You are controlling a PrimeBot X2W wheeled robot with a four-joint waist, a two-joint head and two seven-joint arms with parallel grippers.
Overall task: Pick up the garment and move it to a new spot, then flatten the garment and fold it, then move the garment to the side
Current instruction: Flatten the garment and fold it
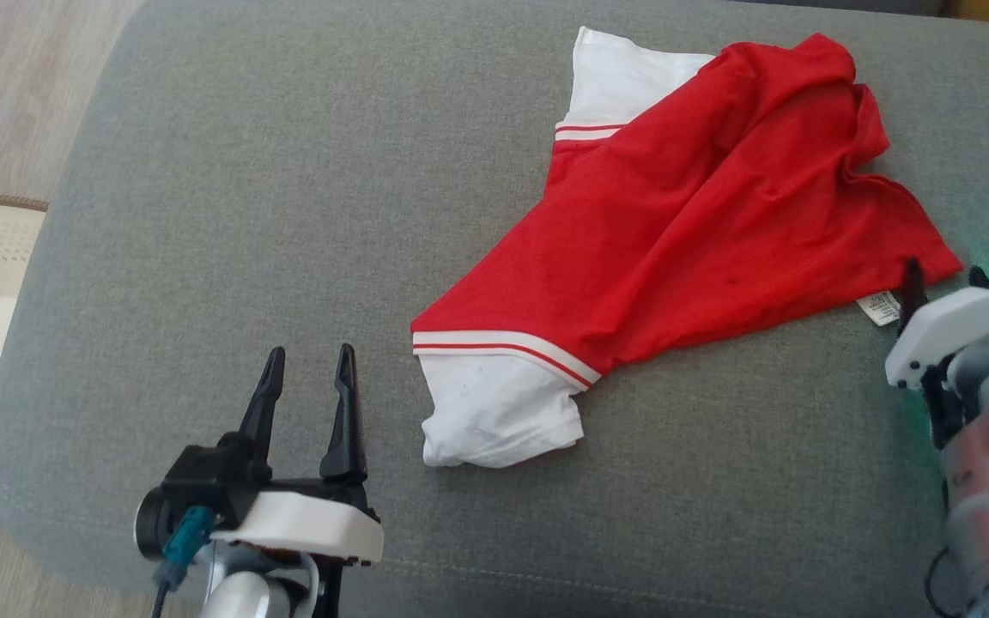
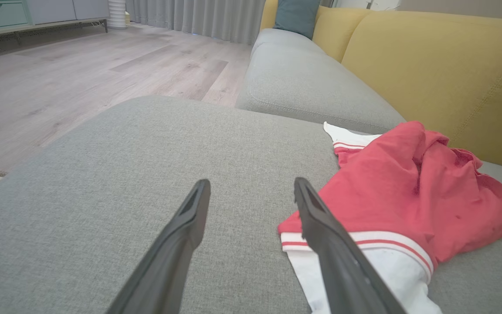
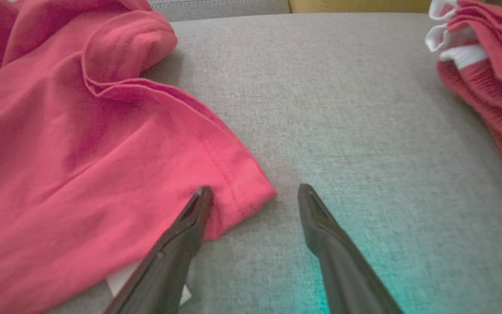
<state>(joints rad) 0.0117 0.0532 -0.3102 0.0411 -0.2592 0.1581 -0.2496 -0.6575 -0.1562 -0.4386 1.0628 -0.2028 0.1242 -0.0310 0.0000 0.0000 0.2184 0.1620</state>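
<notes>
My left gripper (image 1: 311,350) is open and empty, with fingers spread over bare grey cushion (image 1: 245,215) just beside the garment's near white sleeve (image 1: 499,412). The garment (image 1: 683,232), a red shirt with white sleeves and red-and-white striped trim, lies crumpled and unfolded on the cushion, centre-right in the head view. My right gripper (image 3: 255,189) is also open, gripping nothing, at the red hem corner near the care label (image 1: 882,307). One finger overlaps the hem and the other is over bare cushion; I can't tell if either touches the cloth. A second red-and-white cloth (image 3: 486,65) lies well apart on the same cushion. A yellow sofa back (image 2: 429,65) is behind.
</notes>
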